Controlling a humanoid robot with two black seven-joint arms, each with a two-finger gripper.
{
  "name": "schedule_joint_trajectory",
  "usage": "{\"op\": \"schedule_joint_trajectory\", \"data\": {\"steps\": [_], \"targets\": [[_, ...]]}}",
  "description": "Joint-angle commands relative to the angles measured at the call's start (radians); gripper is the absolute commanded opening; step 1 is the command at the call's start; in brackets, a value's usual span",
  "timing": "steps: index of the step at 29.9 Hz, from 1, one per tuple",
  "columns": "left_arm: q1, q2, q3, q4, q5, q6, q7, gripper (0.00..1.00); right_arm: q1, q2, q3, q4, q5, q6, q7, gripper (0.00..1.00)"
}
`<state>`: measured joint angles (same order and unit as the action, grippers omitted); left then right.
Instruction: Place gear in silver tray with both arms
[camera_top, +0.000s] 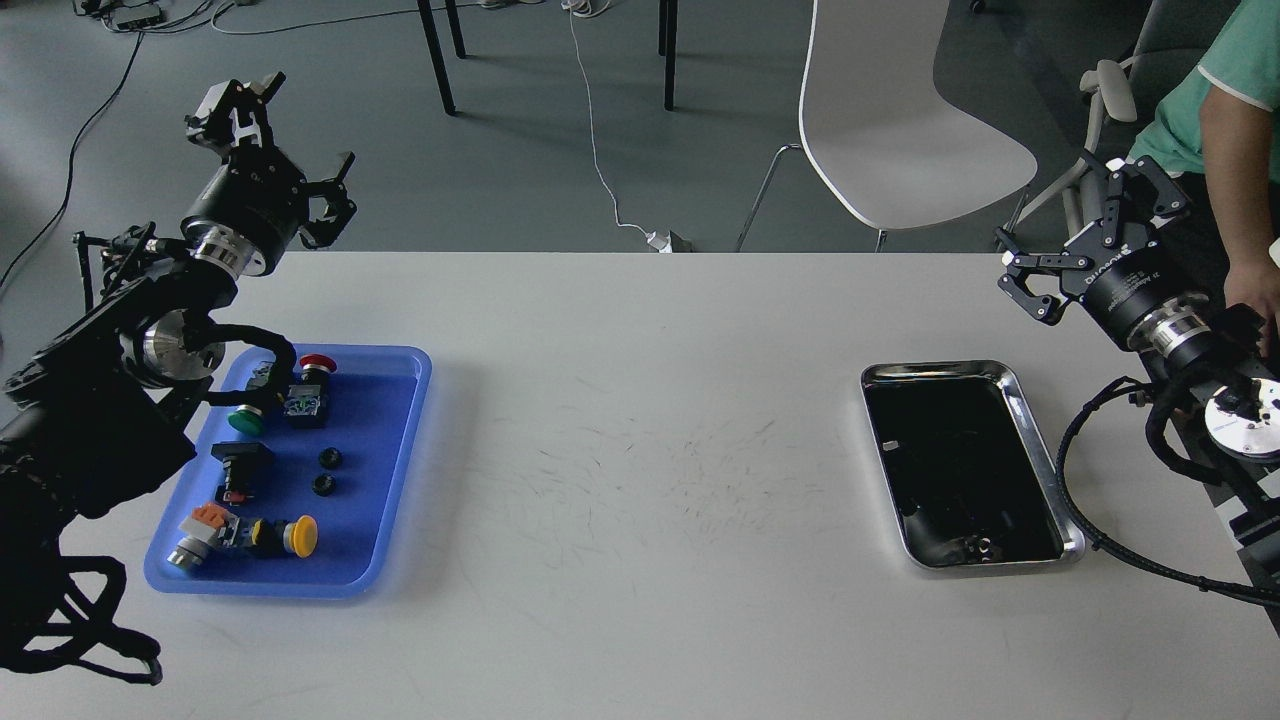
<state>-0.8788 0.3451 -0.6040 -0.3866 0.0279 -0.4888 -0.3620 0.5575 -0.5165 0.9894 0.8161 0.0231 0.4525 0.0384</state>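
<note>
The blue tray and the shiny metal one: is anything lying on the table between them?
No. In the head view, the table between the blue tray and silver tray is bare, showing only faint scuff marks.

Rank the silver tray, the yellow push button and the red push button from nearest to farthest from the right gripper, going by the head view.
From the right gripper:
1. Silver tray, on the table's right side, just below that gripper.
2. Red push button, at the far edge of the blue tray on the left.
3. Yellow push button, at that tray's near edge.

Robotics lab or test room: grey floor with loose cables (600, 150), white chair (900, 120), plain white worktop (640, 450), tray of push-button parts (380, 480).
</note>
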Motion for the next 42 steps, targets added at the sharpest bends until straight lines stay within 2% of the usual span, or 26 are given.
{"op": "schedule_joint_trajectory", "data": {"steps": [1, 11, 17, 24, 33, 38, 42], "targets": [[0.003, -0.004, 0.003, 0.000, 0.010, 0.004, 0.002, 0.98, 0.001, 0.001, 0.000, 0.000, 0.000, 0.000, 0.000, 0.99], [0.001, -0.001, -0.008, 0.006, 0.000, 0.000, 0.002, 0.98, 0.001, 0.003, -0.003, 0.001, 0.000, 0.003, -0.002, 0.99], [-0.005, 0.002, -0.002, 0.006, 0.000, 0.002, 0.023, 0.98, 0.005, 0.003, -0.006, 0.003, 0.000, 0.002, -0.002, 0.99], [-0.008, 0.002, 0.004, 0.002, 0.007, 0.000, 0.029, 0.98, 0.009, -0.002, -0.011, 0.032, -0.002, 0.002, -0.003, 0.99], [-0.005, 0.021, 0.007, -0.014, 0.059, 0.000, 0.025, 0.98, 0.009, -0.010, -0.012, 0.055, -0.002, -0.003, -0.009, 0.99], [-0.006, 0.075, 0.006, -0.075, 0.170, 0.000, 0.026, 0.98, 0.009, -0.013, -0.014, 0.066, -0.002, -0.003, -0.011, 0.99], [0.003, 0.158, 0.007, -0.210, 0.254, 0.000, 0.026, 0.98, 0.009, -0.013, -0.017, 0.071, -0.002, -0.011, -0.012, 0.99]]}}
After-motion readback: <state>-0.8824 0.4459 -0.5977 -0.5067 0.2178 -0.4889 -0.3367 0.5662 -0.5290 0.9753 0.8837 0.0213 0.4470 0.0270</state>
